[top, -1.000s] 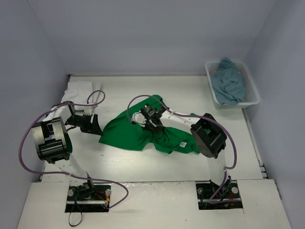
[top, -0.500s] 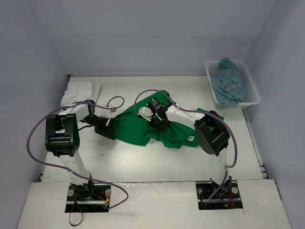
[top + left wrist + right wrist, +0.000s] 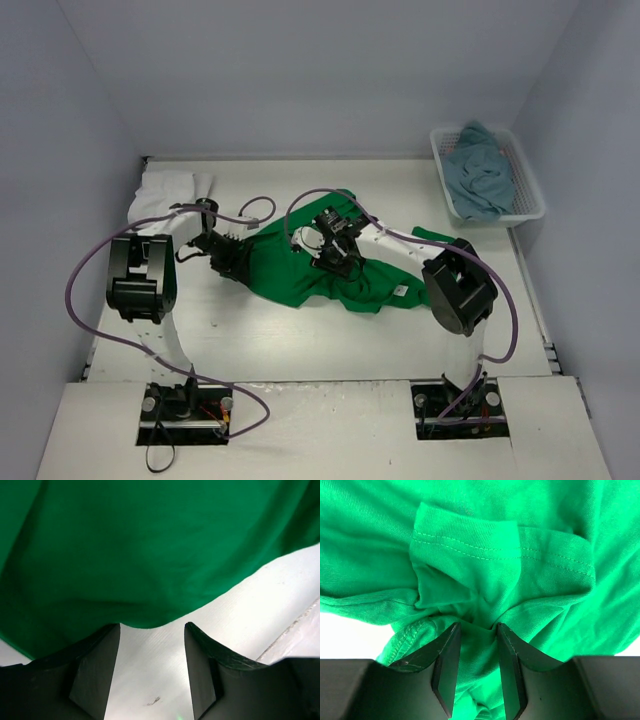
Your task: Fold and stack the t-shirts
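Observation:
The bright green t-shirt (image 3: pixel 285 272) lies crumpled mid-table. My left gripper (image 3: pixel 228 258) sits low at its left edge. In the left wrist view that gripper (image 3: pixel 152 626) is open over bare table, with the green t-shirt's hem (image 3: pixel 150 545) just past the fingertips. My right gripper (image 3: pixel 337 258) rests on the shirt's middle. In the right wrist view its jaws (image 3: pixel 478 625) stand apart with a bunch of green cloth (image 3: pixel 485 540) between them. A white t-shirt (image 3: pixel 165 190) lies at the far left corner. A teal-blue t-shirt (image 3: pixel 480 178) fills the basket.
The white lattice basket (image 3: pixel 531 190) stands at the far right against the wall. Purple cables loop from both arms over the table (image 3: pixel 300 335). Grey walls close in the left, back and right sides.
My left arm swung right to the shirt's left edge. The green shirt slid right and bunched up. My right jaws, pinched tight earlier, now stand apart.

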Motion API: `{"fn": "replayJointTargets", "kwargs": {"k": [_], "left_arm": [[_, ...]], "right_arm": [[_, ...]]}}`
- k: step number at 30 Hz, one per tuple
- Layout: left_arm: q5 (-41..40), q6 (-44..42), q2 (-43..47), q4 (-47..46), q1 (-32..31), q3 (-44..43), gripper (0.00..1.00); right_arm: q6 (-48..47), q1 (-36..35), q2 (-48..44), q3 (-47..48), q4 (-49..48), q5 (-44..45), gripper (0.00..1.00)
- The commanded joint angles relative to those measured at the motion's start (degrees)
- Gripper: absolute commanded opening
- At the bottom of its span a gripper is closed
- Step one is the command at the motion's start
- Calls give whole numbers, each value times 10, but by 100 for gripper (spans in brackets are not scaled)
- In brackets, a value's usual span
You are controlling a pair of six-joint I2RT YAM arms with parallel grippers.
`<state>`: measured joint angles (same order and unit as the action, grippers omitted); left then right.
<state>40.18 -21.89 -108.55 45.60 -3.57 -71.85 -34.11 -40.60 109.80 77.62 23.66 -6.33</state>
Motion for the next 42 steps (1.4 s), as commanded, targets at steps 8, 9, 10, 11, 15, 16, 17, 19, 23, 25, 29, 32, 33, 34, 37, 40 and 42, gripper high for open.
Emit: {"fn": "replayJointTargets", "kwargs": {"k": [8,9,10,11,15,16,17,19,23,25,29,32,33,34,37,40,42], "left_arm": [[-113,-45,109,66,21,-48,49],[-112,-50,125,70,20,-51,49],[-112,-52,134,72,21,-55,49],[-111,-54,140,73,21,-55,49],[-97,-83,165,58,19,-33,49],[-93,-90,165,56,18,-16,49],[-89,-103,165,52,16,-7,49],[-93,-112,164,28,12,14,49],[-140,-124,157,-31,-7,77,49],[-154,-119,151,-70,-9,89,49],[-177,-95,149,-136,-9,104,49],[-176,-79,145,-147,-9,99,49],[-173,-75,144,-147,-10,93,49],[-172,-69,142,-148,-9,90,49],[-169,-59,139,-155,-10,82,49],[-167,-48,135,-164,-10,80,49],[-171,-44,129,-177,-10,80,49]], "right_arm": [[4,-2,-31,3,10,-16,31],[3,-2,-31,3,10,-16,31],[2,-2,-30,3,10,-15,31],[2,-1,-29,3,10,-14,31],[4,-2,-26,6,10,-20,31],[5,-2,-25,9,10,-21,31],[5,-2,-25,10,10,-24,30],[6,-4,-25,14,10,-25,30],[7,-3,-28,13,10,-26,30],[6,-3,-31,11,10,-29,30],[8,-3,-33,3,11,-33,29],[7,-3,-34,-1,10,-33,28],[6,-3,-35,-3,10,-33,28],[5,-4,-35,-3,10,-34,28],[5,-2,-32,-3,9,-37,28],[4,-3,-30,-2,9,-40,28],[5,-2,-30,-3,9,-42,28]]}}
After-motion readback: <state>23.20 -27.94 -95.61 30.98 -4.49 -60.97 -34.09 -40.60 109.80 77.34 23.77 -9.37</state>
